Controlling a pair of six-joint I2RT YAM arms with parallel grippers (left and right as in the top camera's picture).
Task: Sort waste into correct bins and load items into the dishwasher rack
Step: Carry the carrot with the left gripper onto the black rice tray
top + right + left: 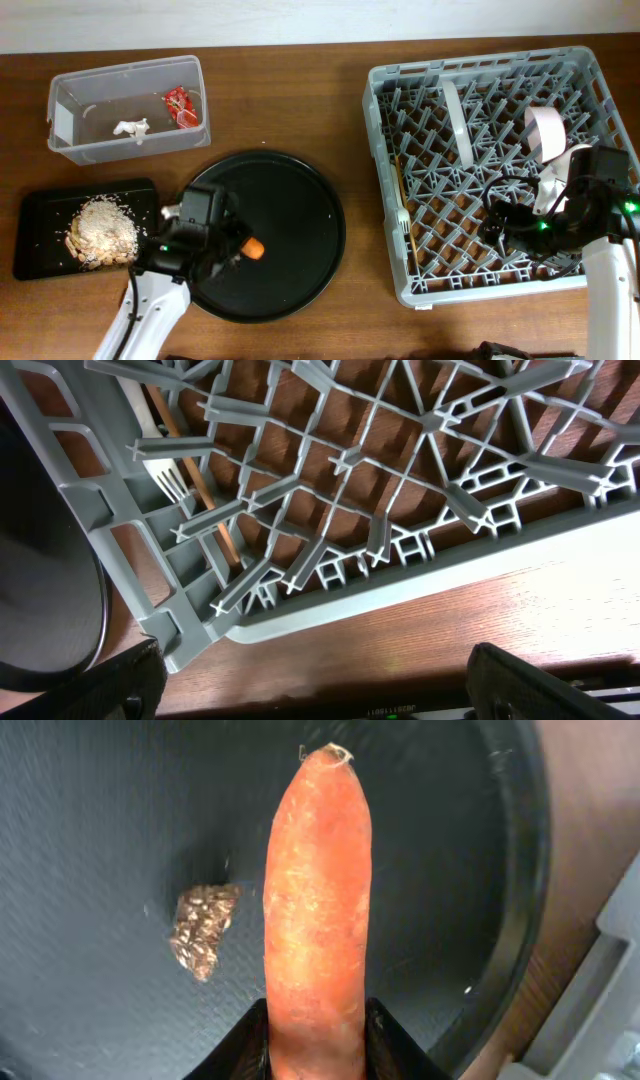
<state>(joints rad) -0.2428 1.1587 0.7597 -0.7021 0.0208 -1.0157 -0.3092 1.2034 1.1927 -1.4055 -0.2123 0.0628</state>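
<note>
Left gripper (318,1042) had the orange carrot (318,900) clamped, small brown lump (203,930) just ahead-left of it on the round black tray (90,810). Right gripper (320,680) gaped empty over the dishwasher rack (420,550) edge.

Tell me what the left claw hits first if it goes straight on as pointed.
Likely the round black tray: the left claw, shut on the carrot, points steeply down at its surface, carrot tip leading; depth is unclear.

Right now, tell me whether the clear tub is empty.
Not empty: the clear tub holds a red wrapper and a white paper scrap.
</note>
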